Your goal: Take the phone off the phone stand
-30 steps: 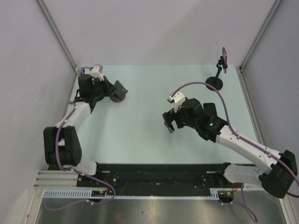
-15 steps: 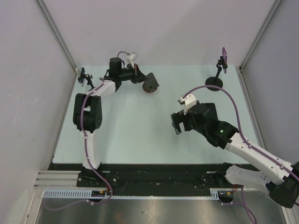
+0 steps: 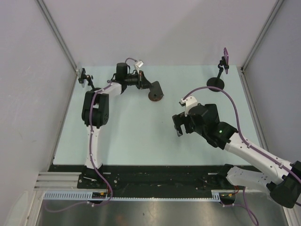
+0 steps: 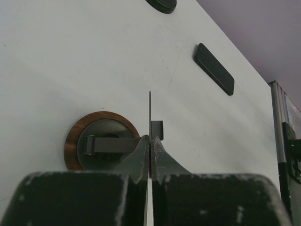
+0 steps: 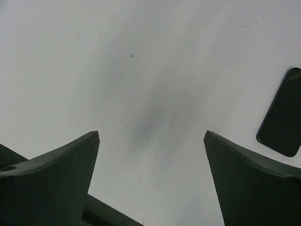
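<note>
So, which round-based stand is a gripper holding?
The wood-rimmed stand, pinched in the left gripper; the black-based stand stands free, far right.

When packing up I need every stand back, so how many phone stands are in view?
2. The wood-rimmed stand is far centre, its thin plate pinched in the left gripper. The black-based stand is at the far right corner. A small black fitting far left is unclear.

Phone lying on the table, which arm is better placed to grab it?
Right, probably: the right gripper is open with the phone close beside it, while the left gripper is shut on the phone stand.
</note>
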Controlling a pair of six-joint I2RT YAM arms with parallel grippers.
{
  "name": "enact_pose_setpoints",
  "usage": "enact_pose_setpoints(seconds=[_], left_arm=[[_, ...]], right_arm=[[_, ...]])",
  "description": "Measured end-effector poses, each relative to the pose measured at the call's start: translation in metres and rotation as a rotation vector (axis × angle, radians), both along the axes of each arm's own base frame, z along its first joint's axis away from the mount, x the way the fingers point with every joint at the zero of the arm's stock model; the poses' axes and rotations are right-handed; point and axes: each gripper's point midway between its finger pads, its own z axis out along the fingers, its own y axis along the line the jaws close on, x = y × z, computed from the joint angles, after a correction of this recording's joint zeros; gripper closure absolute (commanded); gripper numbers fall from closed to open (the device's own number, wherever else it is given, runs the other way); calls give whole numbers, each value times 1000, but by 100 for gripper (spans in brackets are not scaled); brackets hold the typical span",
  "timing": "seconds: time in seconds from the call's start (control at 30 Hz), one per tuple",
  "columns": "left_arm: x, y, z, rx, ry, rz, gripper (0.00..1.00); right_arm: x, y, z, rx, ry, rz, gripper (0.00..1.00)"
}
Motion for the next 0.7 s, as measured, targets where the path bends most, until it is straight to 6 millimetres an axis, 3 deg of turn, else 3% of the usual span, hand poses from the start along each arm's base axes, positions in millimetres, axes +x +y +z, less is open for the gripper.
enact_pose_setpoints(seconds=[0.1,0.13,0.27,0.3,0.37,0.4,0.47,0.5,0.6,0.7], left_arm=[[-6,-2,2,-14,11,-33,100],[-8,-2,2,-17,15,-39,95],[-11,-3,2,-22,21,-52,70],[-11,-3,2,-23,23,-56,58],[-11,-3,2,-21,24,-53,50],[-11,-2,1,-19,26,-50,40],[-9,-1,-1,-9,33,-32,28],[-8,0,-3,-1,41,-15,15],[-8,4,-7,25,54,31,0],[-11,13,-8,69,69,111,0]], right_arm=[[2,2,-5,-11,10,0,1],[2,2,-6,-14,13,0,1],[3,3,-9,-20,20,1,1],[3,4,-9,-20,20,2,1],[3,5,-10,-20,20,4,1],[3,5,-10,-21,21,4,1],[3,5,-11,-22,21,5,1],[3,5,-11,-23,22,5,1],[4,6,-10,-21,16,7,1],[5,7,-8,-19,7,10,1]])
